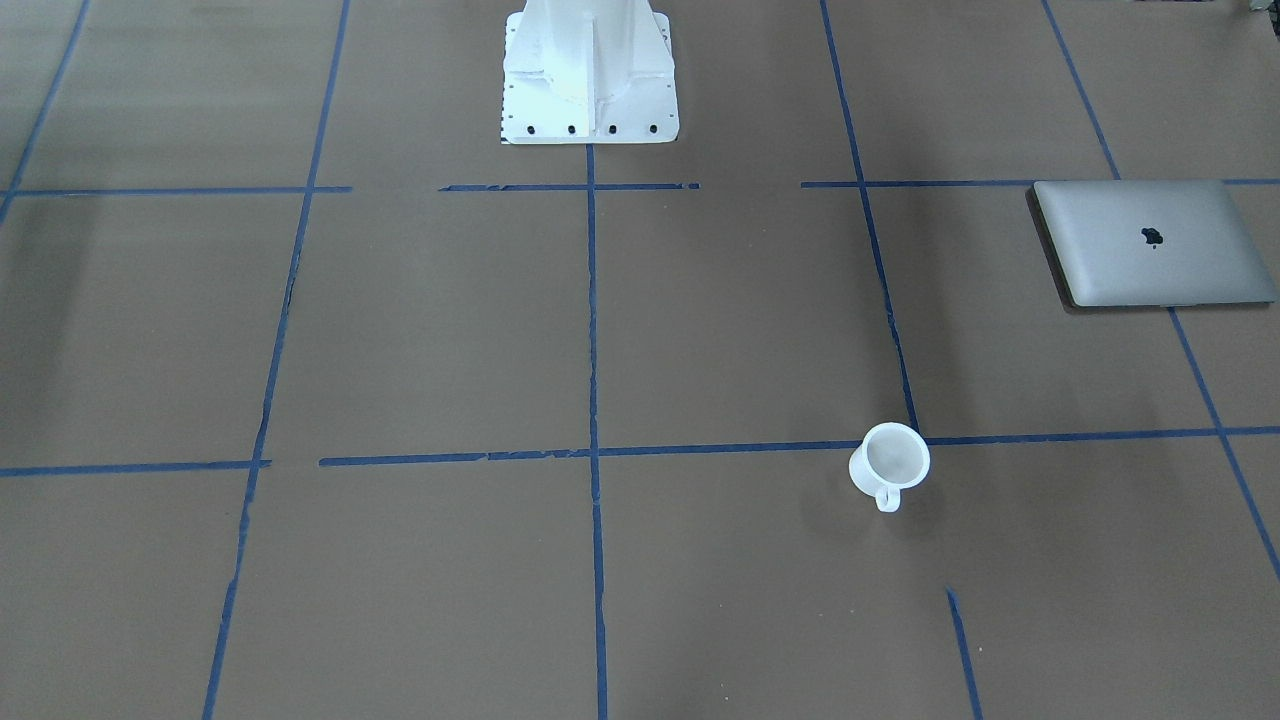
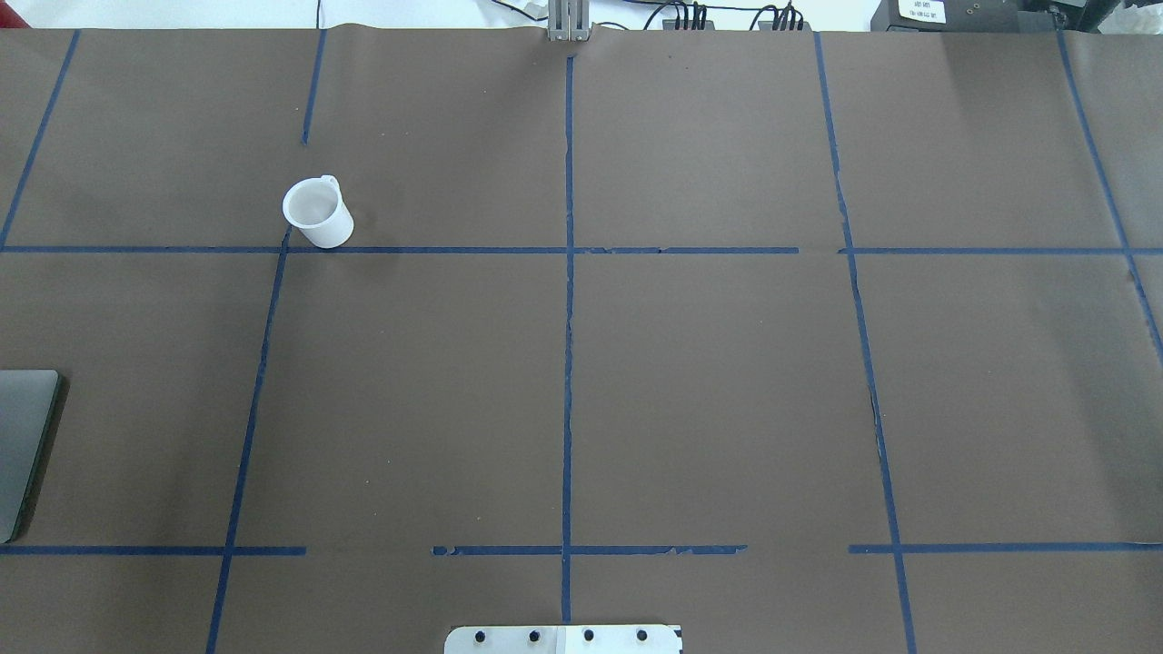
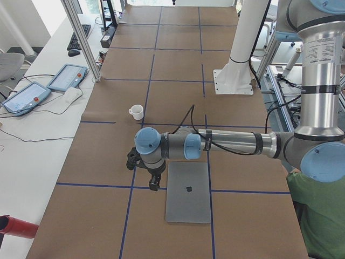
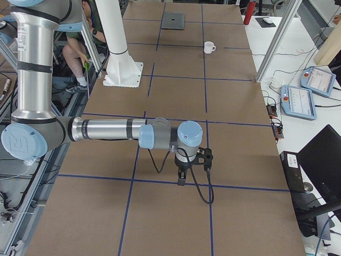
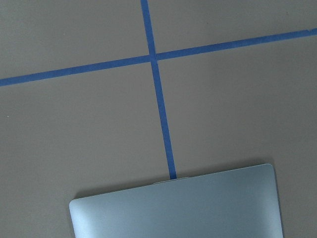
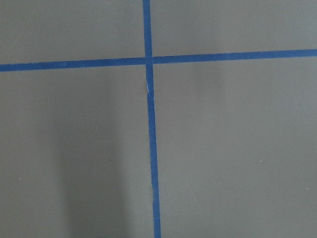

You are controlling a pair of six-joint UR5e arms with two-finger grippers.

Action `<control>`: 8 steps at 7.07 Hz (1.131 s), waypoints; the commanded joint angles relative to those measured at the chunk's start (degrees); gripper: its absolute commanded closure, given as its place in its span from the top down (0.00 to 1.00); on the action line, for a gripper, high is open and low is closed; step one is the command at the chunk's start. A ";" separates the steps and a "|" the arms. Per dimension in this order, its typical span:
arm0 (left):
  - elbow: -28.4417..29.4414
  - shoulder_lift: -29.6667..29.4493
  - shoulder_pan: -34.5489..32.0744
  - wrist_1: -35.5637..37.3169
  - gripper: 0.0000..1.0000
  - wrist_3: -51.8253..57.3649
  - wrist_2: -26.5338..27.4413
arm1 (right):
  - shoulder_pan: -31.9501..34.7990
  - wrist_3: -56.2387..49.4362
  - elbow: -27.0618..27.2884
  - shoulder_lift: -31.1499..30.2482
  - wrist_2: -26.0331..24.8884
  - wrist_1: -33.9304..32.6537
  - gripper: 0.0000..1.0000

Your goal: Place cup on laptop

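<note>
The white cup (image 1: pixel 889 462) stands upright on the brown table, handle toward the operators' side; it also shows in the overhead view (image 2: pixel 318 213) and both side views (image 3: pixel 137 111) (image 4: pixel 209 47). The closed silver laptop (image 1: pixel 1150 245) lies flat on the robot's left, cut by the overhead view's left edge (image 2: pixel 23 445), and shows in the left wrist view (image 5: pixel 178 208). My left gripper (image 3: pixel 154 186) hangs over the table beside the laptop (image 3: pixel 188 194), well away from the cup. My right gripper (image 4: pixel 181 180) hangs over bare table. I cannot tell whether either is open or shut.
The white robot pedestal (image 1: pixel 590 70) stands at the table's robot side. Blue tape lines grid the brown table. Teach pendants (image 3: pixel 67 77) (image 4: pixel 298 101) lie on a side bench behind aluminium posts (image 3: pixel 81 38). A person in green (image 3: pixel 318 216) sits near the robot.
</note>
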 commanded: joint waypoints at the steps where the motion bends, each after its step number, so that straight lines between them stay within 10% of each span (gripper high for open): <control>1: -1.10 -0.50 0.00 -0.07 1.00 0.00 -0.10 | 0.00 0.00 0.00 0.00 0.00 0.00 1.00; 8: -3.49 -21.39 13.15 -0.07 1.00 -21.30 4.27 | 0.00 0.00 0.00 0.00 0.00 0.00 1.00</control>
